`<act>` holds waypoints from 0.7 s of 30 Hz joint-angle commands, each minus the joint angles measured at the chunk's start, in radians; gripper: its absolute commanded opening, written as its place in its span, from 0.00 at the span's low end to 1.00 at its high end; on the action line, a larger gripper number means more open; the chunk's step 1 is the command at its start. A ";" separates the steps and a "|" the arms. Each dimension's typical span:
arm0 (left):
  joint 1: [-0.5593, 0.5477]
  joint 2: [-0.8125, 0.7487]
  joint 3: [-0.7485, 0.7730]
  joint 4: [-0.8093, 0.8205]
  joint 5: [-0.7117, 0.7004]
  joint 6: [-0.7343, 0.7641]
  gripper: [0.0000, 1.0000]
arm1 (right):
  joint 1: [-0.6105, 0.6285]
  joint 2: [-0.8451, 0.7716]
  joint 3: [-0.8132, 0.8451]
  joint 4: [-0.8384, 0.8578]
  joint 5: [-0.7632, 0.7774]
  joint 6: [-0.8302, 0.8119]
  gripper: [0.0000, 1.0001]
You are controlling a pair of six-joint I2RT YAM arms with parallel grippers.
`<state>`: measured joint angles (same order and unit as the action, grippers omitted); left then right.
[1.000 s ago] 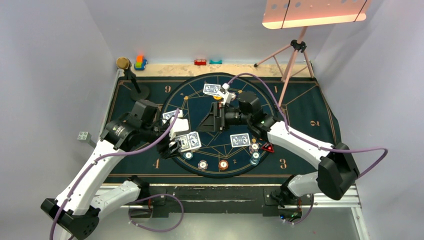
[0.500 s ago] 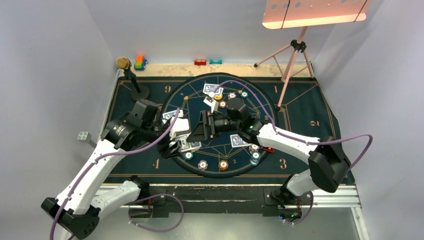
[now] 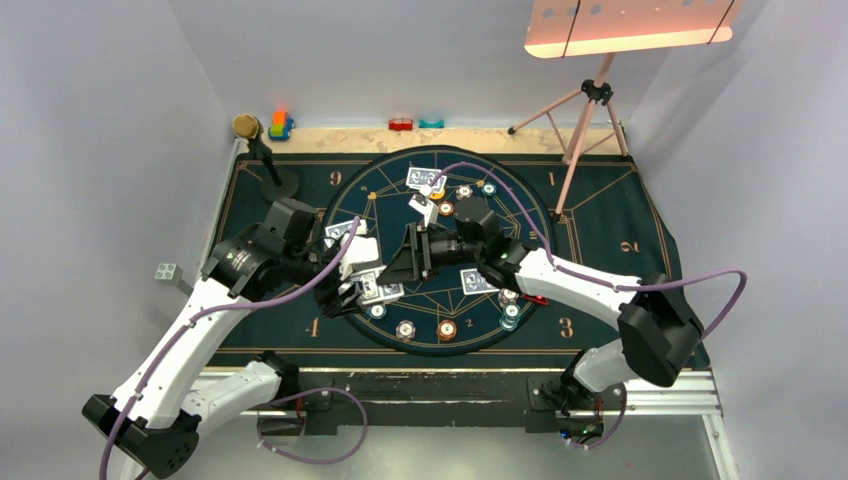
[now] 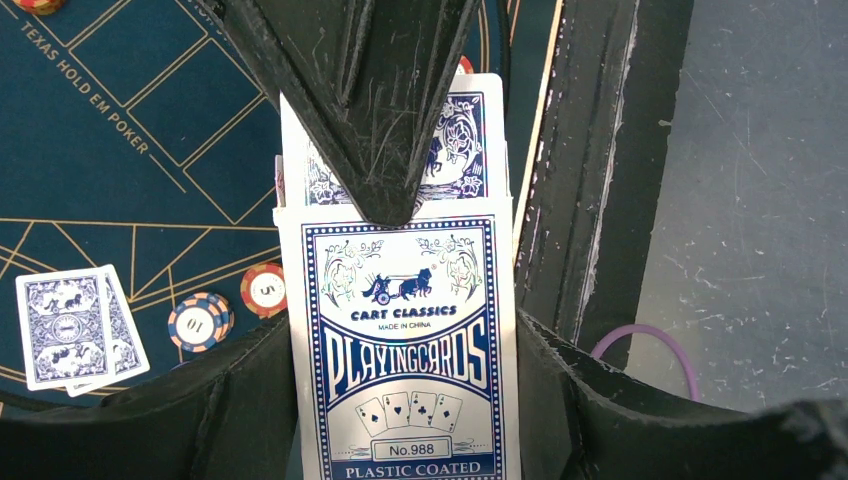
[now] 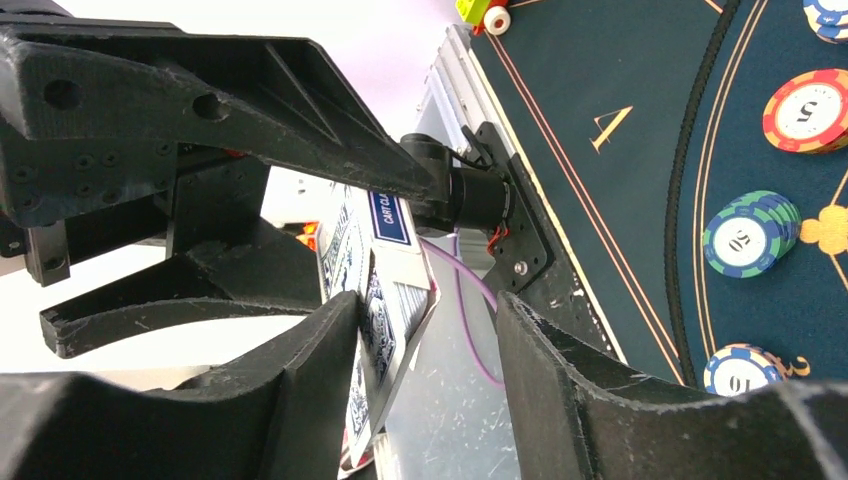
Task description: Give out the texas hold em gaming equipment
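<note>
The left gripper (image 4: 405,345) is clamped on a blue-and-white cardboard box of playing cards (image 4: 405,400). It holds the box over the near-left part of the round layout printed on the dark-blue felt mat (image 3: 610,225), and blue card backs poke from the box's open top. The right gripper (image 5: 428,305), pointing leftward across the layout, straddles that top end. One finger lies against the pack while the other stands off with a gap, so its jaws are apart, not clamped. On the near side the mat's gold-lined edge and the black table frame (image 4: 590,200) run close behind the box, and both wrists crowd the layout's middle. The widest stretch of bare felt lies to the right, around the gold numerals. Face-down pairs of small blue-backed cards (image 3: 424,180) sit at the far rim and to either side of centre. Striped poker chips (image 3: 446,328) line the near arc just below the grippers, and a red-and-black triangular marker (image 3: 537,298) shows partly under the right forearm. A gold-headed microphone on a black stand (image 3: 262,155) occupies the far-left corner — a pink tripod (image 3: 585,120) plants a leg on the far-right felt. Small coloured toy blocks (image 3: 401,124) line the far wooden edge.
</note>
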<state>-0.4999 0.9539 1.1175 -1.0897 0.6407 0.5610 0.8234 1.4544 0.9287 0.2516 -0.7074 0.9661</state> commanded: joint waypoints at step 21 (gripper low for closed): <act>0.003 -0.003 0.054 0.013 0.053 -0.003 0.00 | -0.121 -0.178 -0.074 -0.137 -0.010 -0.073 0.41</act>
<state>-0.4999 0.9573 1.1221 -1.1084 0.6468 0.5610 0.7311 1.3216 0.8612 0.1734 -0.7101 0.9421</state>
